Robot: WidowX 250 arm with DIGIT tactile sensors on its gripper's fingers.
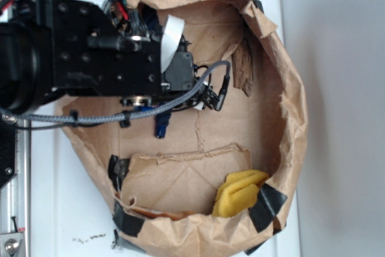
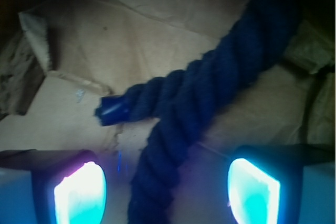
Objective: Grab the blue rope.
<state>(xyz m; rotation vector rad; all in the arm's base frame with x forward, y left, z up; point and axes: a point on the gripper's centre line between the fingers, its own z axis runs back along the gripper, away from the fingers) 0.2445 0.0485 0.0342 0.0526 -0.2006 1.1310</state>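
Rough fibre, crumpled paper, matt black metal.
Thick twisted blue rope, coarse and matt, sealed end glossy like melted plastic. Brown paper bag creased and dull, torn in places, patched with black tape showing a slight sheen. Soft yellow cloth, fuzzy, at near right. Grey braided cable, woven texture. Gripper pads smooth, glowing translucent.

Exterior view: looks straight down from above on the white worktop, taking in the whole crumpled brown paper bag and the black robot arm.
Wrist view: sits just behind the glowing fingers, close, facing the bag floor.
Shared: the dark navy twisted rope and the brown paper under it.
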